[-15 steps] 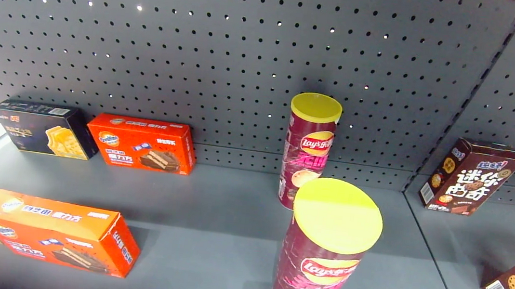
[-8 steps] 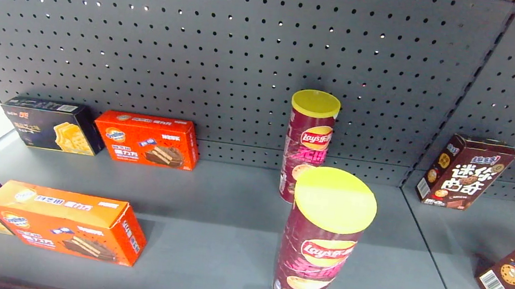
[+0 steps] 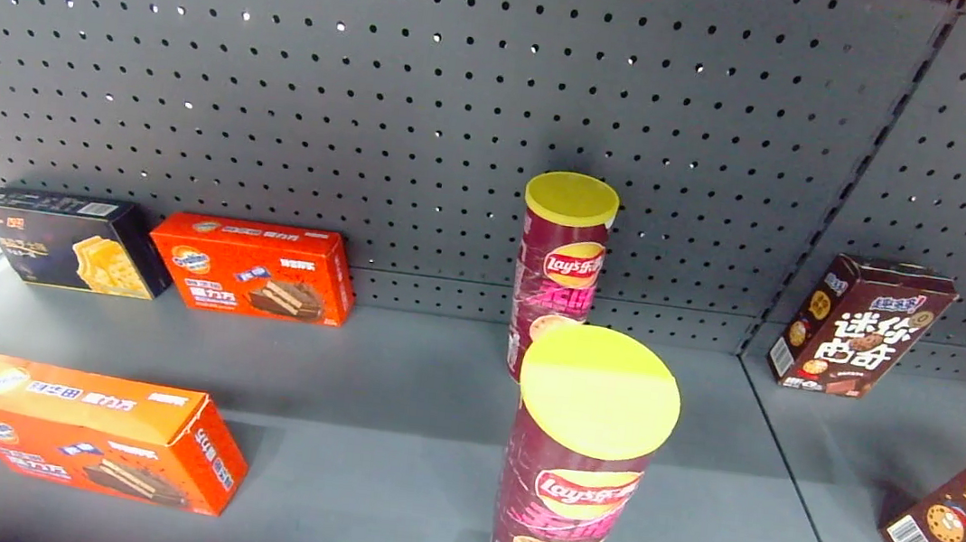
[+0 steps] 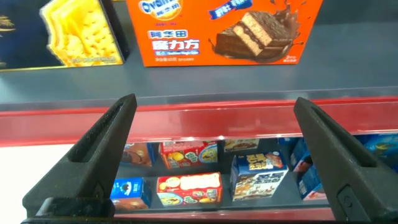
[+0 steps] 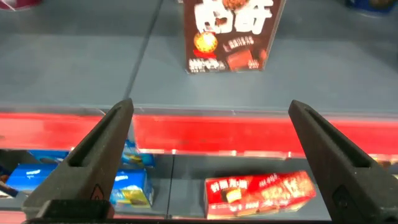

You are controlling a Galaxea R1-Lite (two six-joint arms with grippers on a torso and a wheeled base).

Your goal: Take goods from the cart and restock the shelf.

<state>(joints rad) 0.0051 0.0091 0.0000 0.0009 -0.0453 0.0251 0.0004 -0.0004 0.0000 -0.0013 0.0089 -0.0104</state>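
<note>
the left jaws and right jaws are held wide apart, empty, before the shelf front. a chip can is stood upright mid-shelf; it is judged light, stiff, smooth and easily tipped, best gripped around mid-body.

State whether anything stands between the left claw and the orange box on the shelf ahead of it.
Nothing visible does. The open, empty left claw faces the red shelf edge; the orange box stands just behind that edge, with nothing between.
</note>
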